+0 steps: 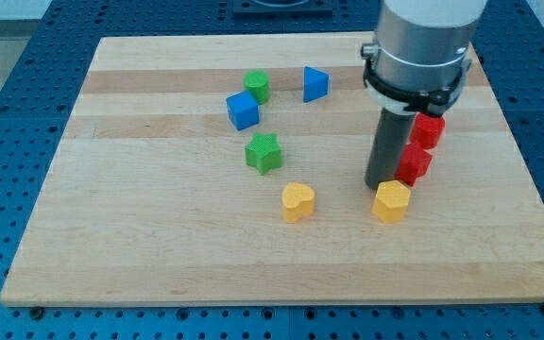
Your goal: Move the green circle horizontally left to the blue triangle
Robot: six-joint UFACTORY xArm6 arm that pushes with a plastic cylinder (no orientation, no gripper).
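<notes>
Green circle point(257, 86) touches blue cube point(242, 110), bare board leftward, left of blue triangle point(314, 84).

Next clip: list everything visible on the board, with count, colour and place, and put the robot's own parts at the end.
green circle: 1, green, upper middle, left of the blue triangle
blue triangle: 1, blue, upper middle
blue cube: 1, blue, just below-left of the green circle
green star: 1, green, centre
yellow heart: 1, yellow, below the star
yellow block: 1, yellow, lower right of centre
red blocks: 2, red, right side, partly hidden by the arm
wooden board: 1, light wood, on a blue perforated table
my tip: dark rod, beside the yellow block's upper left
</notes>
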